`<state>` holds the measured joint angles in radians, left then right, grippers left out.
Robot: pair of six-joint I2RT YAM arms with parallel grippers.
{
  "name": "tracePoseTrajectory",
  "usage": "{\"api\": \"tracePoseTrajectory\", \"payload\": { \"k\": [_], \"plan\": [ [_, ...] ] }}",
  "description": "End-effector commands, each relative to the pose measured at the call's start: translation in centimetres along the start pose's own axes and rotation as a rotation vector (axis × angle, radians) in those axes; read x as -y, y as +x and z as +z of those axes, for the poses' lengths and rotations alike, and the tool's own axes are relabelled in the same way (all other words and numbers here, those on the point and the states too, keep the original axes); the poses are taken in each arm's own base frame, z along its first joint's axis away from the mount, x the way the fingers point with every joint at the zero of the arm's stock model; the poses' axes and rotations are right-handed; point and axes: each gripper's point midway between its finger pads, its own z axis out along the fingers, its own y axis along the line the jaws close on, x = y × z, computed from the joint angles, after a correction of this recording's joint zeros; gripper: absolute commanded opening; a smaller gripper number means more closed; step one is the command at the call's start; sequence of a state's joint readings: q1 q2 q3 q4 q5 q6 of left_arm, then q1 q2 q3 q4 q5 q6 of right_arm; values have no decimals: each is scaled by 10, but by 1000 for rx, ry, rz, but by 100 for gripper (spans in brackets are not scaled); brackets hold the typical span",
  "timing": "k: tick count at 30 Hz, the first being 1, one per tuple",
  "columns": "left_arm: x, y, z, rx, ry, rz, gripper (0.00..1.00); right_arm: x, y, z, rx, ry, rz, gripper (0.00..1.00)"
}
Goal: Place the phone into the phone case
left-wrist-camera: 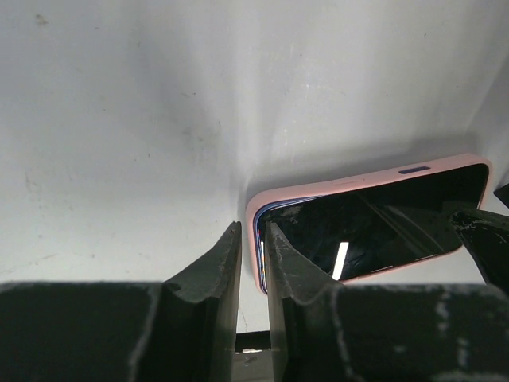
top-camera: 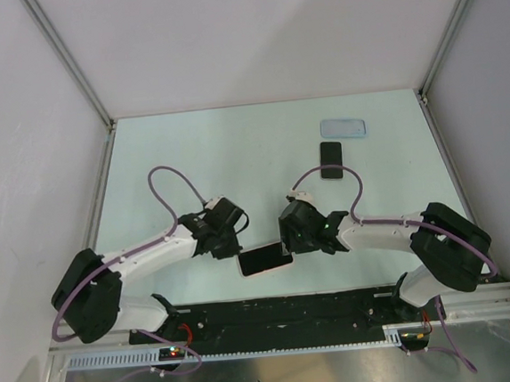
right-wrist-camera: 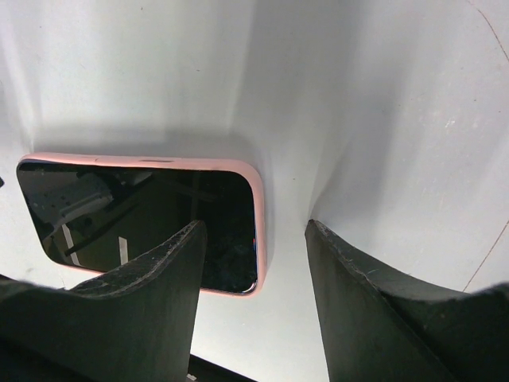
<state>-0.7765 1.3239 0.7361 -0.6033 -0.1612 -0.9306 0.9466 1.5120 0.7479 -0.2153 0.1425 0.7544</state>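
The black phone (top-camera: 330, 159) lies flat toward the back of the table, right of centre. The light-blue phone case (top-camera: 343, 129) lies just behind it, apart from it. Both are out of the wrist views. My left gripper (top-camera: 230, 247) (left-wrist-camera: 251, 227) is shut but for a thin slit and empty, its tips at the left end of a pink-rimmed slab (top-camera: 265, 260) (left-wrist-camera: 374, 223). My right gripper (top-camera: 288, 242) (right-wrist-camera: 254, 225) is open at the slab's right end (right-wrist-camera: 119, 207), with one finger (right-wrist-camera: 171, 263) over its dark face and the other past its edge.
The pink-rimmed slab lies face up near the table's front edge, between the two grippers. A black rail (top-camera: 274, 310) runs along the near edge. White walls and metal corner posts (top-camera: 75, 73) enclose the table.
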Motion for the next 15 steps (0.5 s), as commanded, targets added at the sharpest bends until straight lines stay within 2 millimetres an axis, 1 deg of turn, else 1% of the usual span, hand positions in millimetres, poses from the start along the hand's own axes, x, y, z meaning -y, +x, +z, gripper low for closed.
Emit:
{"api": "tracePoseTrajectory", "payload": {
  "k": [1,8,12,15],
  "plan": [
    [8,2,6,-12,36,29,22,-2,-5,2,3,4,-11,59],
    [6,13,13,-41,39,37,21,-2,-4,4,0,6,-8,59],
    [-2,25,17,-68,17,31,19,-1,-4,4,-1,12,-9,59],
    [-15,37,21,-87,-10,18,17,0,-3,4,-3,16,-11,59]
  ]
}}
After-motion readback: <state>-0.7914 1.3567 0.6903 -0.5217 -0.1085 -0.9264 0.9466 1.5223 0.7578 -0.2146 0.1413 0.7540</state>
